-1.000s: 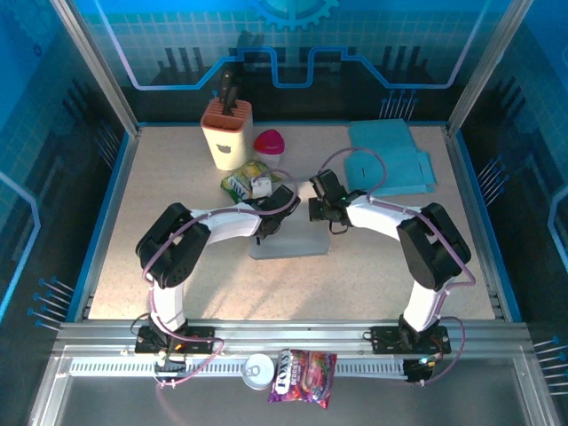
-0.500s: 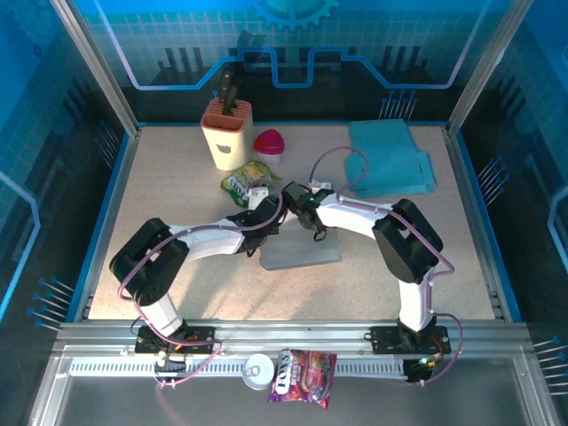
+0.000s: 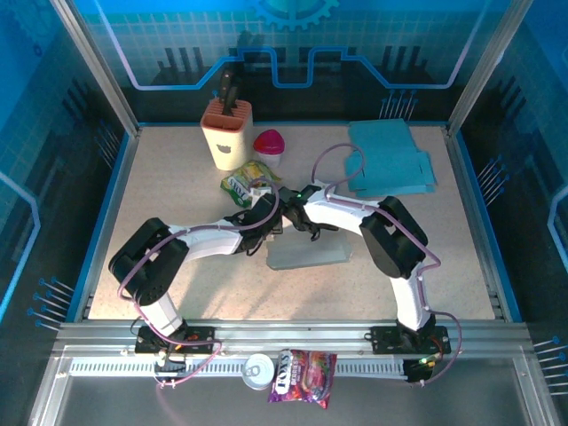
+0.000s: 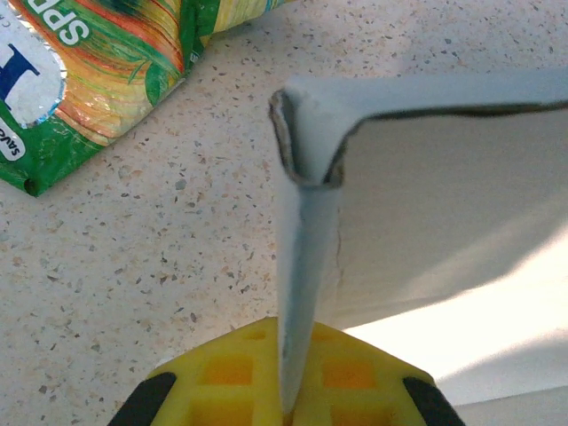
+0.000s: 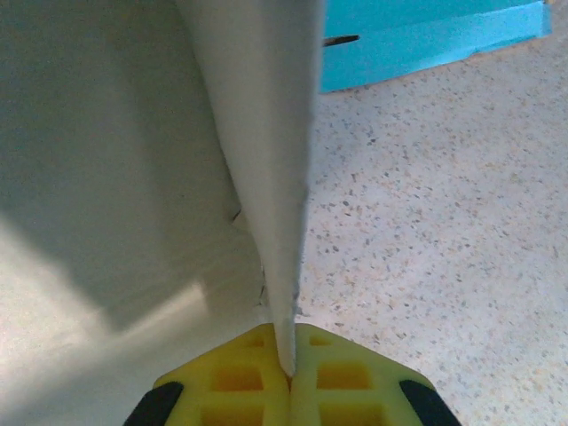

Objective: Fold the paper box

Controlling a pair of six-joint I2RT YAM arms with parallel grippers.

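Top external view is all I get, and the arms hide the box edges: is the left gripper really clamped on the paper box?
Observer: Yes. In the left wrist view the left gripper is shut on a thin upright wall of the paper box, beside a folded corner.
Operator: And the right one?
Observer: The right gripper is shut on another upright panel, edge-on in its jaws.
Operator: Anything crowding the left fingers?
Observer: No; the green snack bag lies beyond, apart from the box.
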